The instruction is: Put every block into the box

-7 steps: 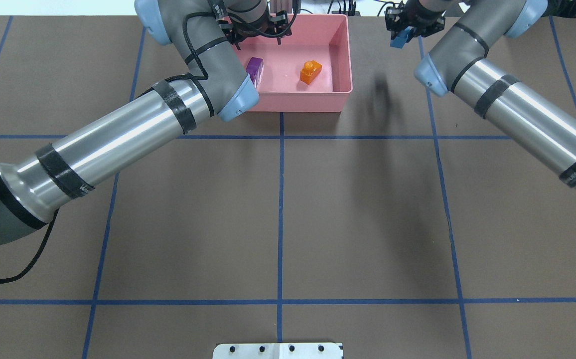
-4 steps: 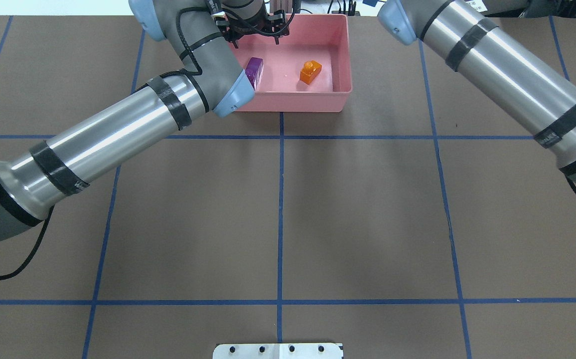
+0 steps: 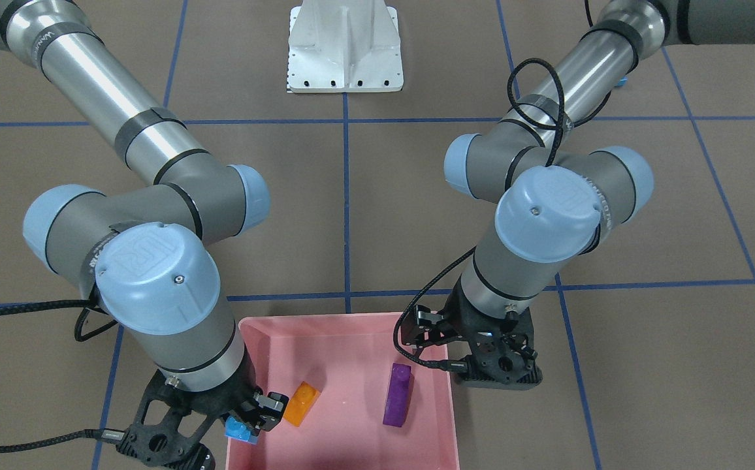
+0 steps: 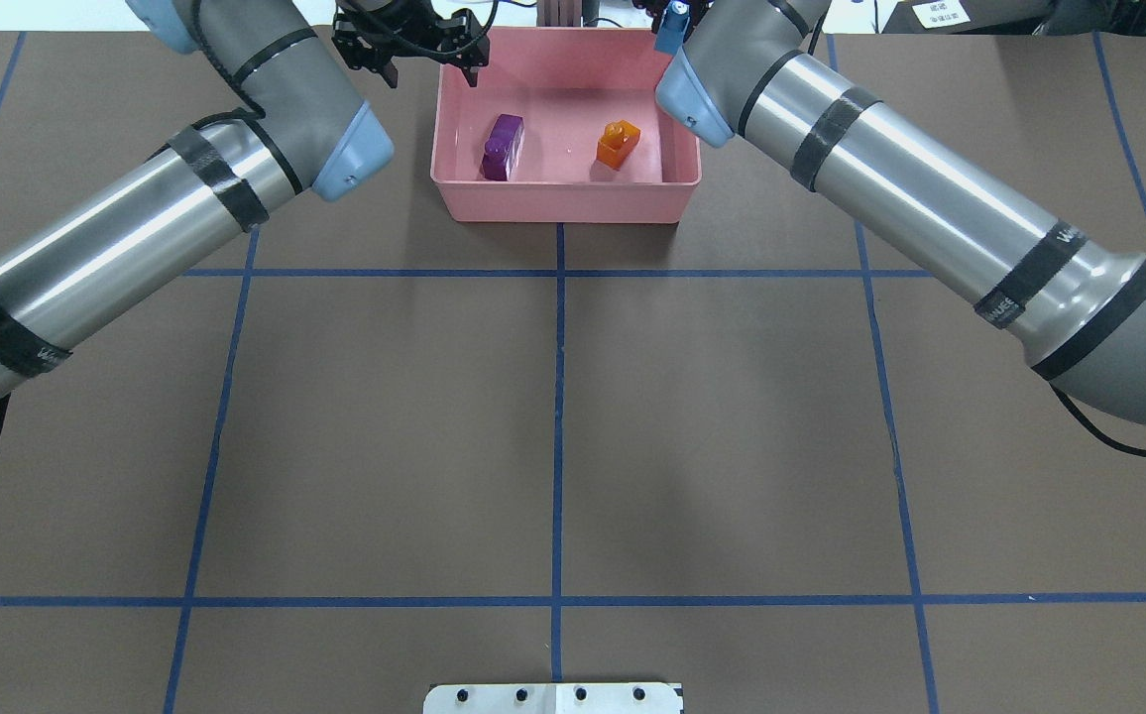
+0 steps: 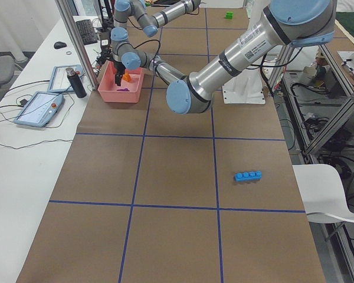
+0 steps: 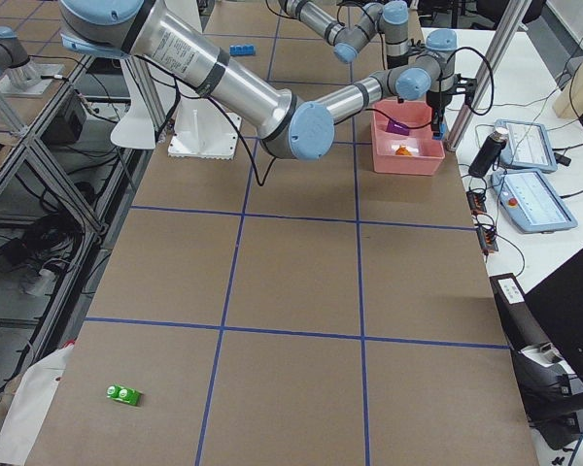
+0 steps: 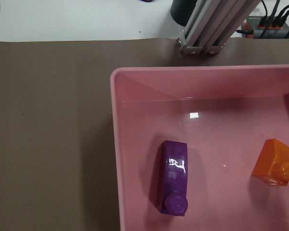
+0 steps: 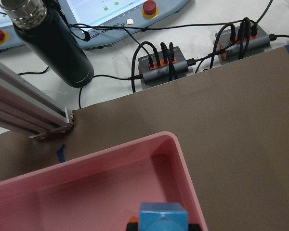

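- While the right hand (image 3: 248, 423) pinches the small light-blue brick (image 3: 240, 432) directly over the box's (image 3: 351, 320) corner rim, a release here could, I judge, strike the wall and bounce it onto the tabletop (image 4: 732, 446).
- The left hand (image 4: 429, 71) hangs spread and empty by the opposite wall.
- The box is shallow, glossy pink and round-cornered; it holds the purple brick (image 4: 503, 147) and the orange brick (image 4: 619, 143).

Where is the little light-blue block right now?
The right gripper holds the light-blue block over the edge of the pink box, bottom left in the front-facing view, beside the orange block.
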You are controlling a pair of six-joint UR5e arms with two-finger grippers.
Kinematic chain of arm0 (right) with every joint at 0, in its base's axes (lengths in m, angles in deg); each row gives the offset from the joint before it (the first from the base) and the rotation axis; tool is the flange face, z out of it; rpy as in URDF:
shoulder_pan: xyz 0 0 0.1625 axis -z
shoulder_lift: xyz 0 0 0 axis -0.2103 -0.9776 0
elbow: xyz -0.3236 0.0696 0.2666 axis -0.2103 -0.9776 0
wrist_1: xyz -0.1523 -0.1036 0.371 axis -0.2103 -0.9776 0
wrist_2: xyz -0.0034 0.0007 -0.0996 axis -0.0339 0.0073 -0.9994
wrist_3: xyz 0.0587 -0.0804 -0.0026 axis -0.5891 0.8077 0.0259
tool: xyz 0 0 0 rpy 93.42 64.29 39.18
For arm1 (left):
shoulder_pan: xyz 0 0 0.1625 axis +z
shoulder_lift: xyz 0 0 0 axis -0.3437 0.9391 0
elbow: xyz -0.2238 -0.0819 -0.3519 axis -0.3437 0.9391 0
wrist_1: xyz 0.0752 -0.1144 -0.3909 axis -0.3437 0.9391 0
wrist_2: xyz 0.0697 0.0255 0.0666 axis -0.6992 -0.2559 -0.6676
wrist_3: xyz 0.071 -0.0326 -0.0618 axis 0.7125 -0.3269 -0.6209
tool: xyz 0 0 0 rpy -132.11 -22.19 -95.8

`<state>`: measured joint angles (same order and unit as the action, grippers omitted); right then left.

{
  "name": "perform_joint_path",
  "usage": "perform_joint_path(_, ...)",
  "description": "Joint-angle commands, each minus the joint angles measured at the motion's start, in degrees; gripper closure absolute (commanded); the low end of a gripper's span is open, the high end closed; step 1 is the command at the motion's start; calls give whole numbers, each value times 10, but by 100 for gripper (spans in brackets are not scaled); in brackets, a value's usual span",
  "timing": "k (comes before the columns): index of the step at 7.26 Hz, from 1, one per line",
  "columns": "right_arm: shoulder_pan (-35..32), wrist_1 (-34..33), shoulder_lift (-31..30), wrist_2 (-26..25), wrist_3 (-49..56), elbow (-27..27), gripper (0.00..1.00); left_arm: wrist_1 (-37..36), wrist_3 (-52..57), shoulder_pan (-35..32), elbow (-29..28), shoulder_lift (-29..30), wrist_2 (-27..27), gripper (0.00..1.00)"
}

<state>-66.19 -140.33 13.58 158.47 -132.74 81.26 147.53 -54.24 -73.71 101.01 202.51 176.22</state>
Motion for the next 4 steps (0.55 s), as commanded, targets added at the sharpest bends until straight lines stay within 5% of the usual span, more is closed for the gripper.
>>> perform_joint_path(1, -8, -3, -7, 1, 19, 2, 1, 0, 3, -3, 40, -43, 3, 0)
perform_joint_path(4, -39, -92, -15, 42, 100, 45, 1, -41, 3, -13, 196, -177, 22, 0)
